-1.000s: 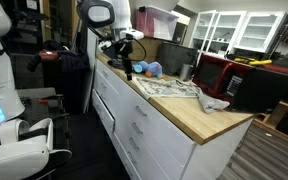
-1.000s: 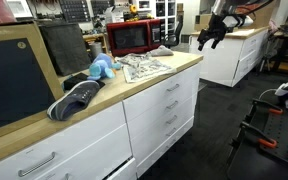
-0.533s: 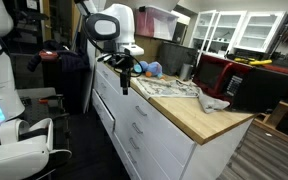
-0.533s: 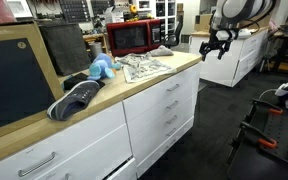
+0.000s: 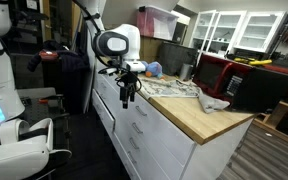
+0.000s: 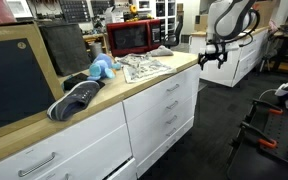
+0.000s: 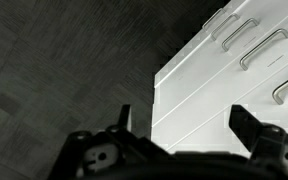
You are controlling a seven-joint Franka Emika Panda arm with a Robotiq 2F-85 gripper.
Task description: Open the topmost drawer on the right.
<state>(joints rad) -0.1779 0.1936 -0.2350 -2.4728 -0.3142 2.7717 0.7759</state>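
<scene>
Spread wide and empty, the gripper (image 6: 213, 60) hangs fingers-down in front of the cabinet's drawers (likely readied to straddle the handle (image 6: 172, 88)), while the topmost right drawer (image 6: 162, 93) sits shut under the counter (image 6: 126, 88), not yet touched.

Red microwave (image 6: 135, 37), newspaper (image 6: 144, 67), blue plush toy (image 6: 102, 68) and grey shoe (image 6: 76, 99) on the wooden countertop (image 6: 119, 88).
</scene>
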